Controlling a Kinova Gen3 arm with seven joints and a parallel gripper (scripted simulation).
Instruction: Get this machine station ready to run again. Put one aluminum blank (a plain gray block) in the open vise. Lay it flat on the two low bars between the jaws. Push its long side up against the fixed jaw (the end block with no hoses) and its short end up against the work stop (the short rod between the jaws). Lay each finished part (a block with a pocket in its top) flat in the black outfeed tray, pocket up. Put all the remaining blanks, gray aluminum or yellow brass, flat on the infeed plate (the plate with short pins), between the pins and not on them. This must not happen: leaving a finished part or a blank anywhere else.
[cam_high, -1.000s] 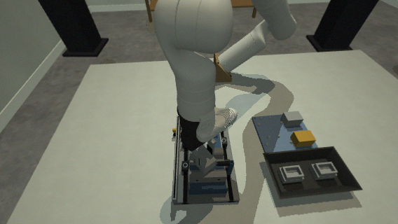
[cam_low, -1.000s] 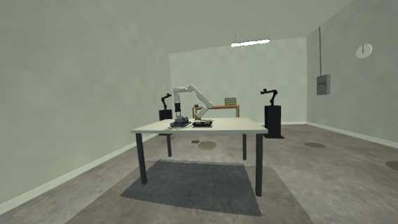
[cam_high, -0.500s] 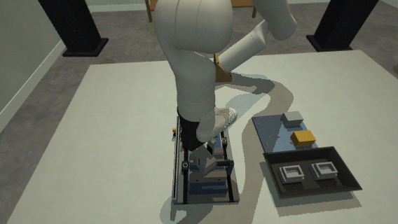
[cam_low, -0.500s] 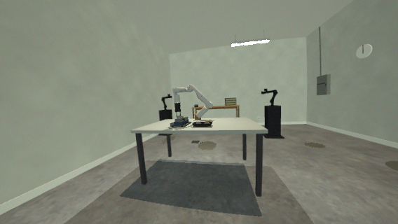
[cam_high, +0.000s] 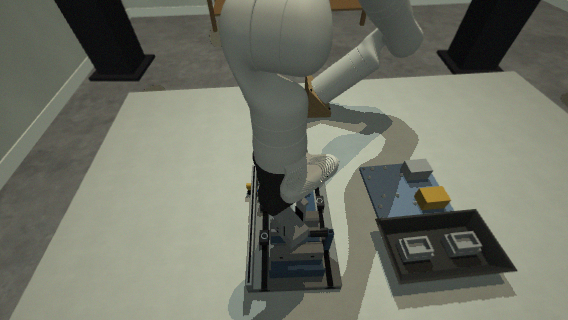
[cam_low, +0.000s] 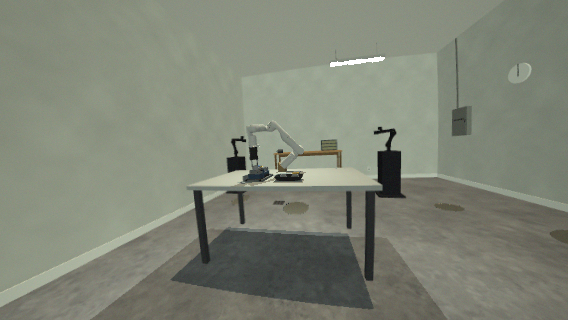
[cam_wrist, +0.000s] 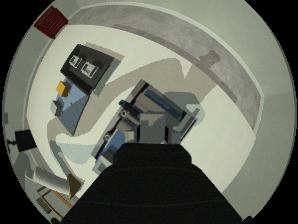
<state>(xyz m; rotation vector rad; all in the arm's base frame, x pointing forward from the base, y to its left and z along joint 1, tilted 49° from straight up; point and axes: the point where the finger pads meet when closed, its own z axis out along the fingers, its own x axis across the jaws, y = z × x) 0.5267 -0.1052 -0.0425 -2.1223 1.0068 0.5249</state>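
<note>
Bent white arm (cam_high: 280, 100) straight down over the vise (cam_high: 292, 260), tool (cam_high: 292, 231) pinching a gray block (cam_high: 299, 234).

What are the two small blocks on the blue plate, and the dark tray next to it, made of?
The gray block looks like dull bare metal, likely aluminum: flat gray, no shine. The yellow block looks like brass, judging by its matte golden-yellow color. The tray is matte black; painted metal or plastic, I can't tell. The plate is flat blue with small pale pins, possibly painted or anodized metal.
</note>
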